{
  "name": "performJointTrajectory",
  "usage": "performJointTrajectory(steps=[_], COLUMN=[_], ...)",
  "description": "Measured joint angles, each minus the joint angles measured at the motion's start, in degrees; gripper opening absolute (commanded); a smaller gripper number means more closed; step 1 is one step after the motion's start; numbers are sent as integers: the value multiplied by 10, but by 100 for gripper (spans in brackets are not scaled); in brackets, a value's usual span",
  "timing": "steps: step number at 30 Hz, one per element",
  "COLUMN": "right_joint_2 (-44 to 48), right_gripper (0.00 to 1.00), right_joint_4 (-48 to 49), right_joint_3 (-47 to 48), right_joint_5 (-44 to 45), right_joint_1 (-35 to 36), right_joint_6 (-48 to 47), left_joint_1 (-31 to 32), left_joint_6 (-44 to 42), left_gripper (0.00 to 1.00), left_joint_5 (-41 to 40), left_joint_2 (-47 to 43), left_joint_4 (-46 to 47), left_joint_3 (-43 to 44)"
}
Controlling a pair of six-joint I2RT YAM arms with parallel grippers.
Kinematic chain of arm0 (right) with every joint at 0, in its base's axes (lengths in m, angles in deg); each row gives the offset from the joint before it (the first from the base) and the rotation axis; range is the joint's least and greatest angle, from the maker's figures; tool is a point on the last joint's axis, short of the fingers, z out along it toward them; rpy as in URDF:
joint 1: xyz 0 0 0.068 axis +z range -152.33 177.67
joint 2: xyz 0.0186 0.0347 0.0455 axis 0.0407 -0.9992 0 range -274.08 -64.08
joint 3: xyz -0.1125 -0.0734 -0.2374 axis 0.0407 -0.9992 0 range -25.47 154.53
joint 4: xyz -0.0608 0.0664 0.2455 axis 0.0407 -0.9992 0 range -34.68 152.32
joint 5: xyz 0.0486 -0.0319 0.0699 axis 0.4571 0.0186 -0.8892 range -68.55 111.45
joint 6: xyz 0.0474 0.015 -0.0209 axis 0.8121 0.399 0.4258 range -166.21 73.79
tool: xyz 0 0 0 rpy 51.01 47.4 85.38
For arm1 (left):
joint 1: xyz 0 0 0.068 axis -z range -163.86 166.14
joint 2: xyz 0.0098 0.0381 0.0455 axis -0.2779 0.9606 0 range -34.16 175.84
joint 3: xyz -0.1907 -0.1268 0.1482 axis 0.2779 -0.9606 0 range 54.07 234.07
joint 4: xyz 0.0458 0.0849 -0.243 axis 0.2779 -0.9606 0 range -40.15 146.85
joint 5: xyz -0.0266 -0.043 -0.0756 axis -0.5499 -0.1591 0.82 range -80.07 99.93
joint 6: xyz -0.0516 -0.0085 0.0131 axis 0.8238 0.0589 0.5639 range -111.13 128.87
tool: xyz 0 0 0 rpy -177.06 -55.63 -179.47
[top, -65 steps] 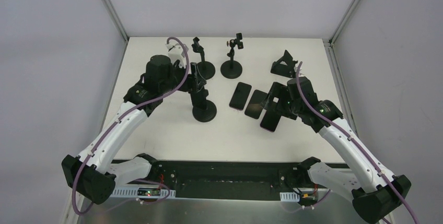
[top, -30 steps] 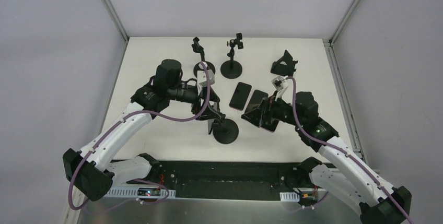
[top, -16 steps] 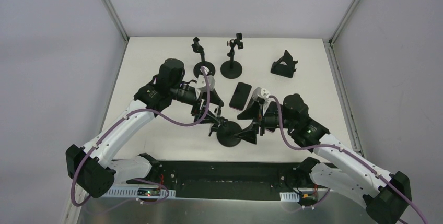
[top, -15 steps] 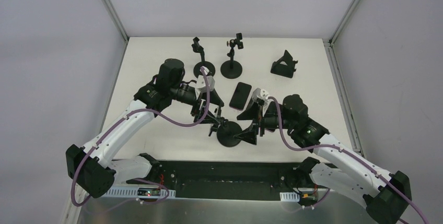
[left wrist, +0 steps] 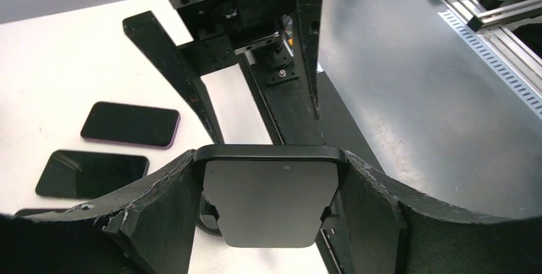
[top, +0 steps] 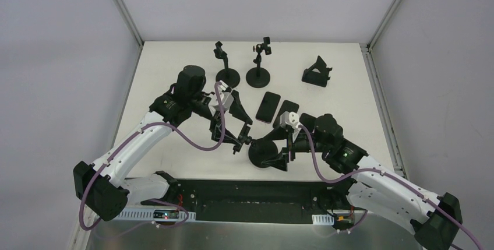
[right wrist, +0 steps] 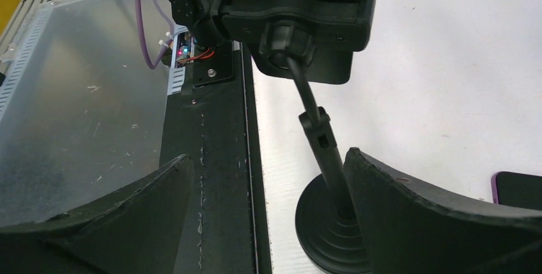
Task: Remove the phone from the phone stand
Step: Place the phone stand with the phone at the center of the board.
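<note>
So on the left side the left gripper (left wrist: 271,165) has its fingers (left wrist: 160,223) pinched in on the two long edges of the phone (left wrist: 271,204), which is sitting in the clamp of the phone stand (right wrist: 323,143). The stand's stem leans over, and its round base is down by the near edge of the table (top: 175,75). Over to the right, the right gripper (right wrist: 267,159) is spread wide, one finger each side of the stem just above the base and not gripping anything, and three spare phones (top: 268,106) lie flat on the table behind it.
</note>
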Motion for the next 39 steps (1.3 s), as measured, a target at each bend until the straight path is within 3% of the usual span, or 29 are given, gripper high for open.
performJointTrajectory(steps=[17, 26, 32, 39], right_joint_2=[65, 33, -15, -49], right_gripper=[91, 91, 91, 92], right_joint_4=[4, 49, 95, 155], right_joint_3=[-21, -24, -24, -24], right_joint_5=[54, 107, 156, 175], right_joint_1=[4, 20, 47, 60], right_joint_6=[-2, 29, 35, 29], left_joint_1=[7, 7, 7, 7], left_joint_6=[-25, -15, 36, 70], left_gripper=[0, 0, 0, 0], left_joint_5=[49, -57, -158, -186], left_joint_2=[0, -1, -1, -3], left_joint_4=[11, 13, 12, 13], left_joint_3=[0, -1, -1, -2])
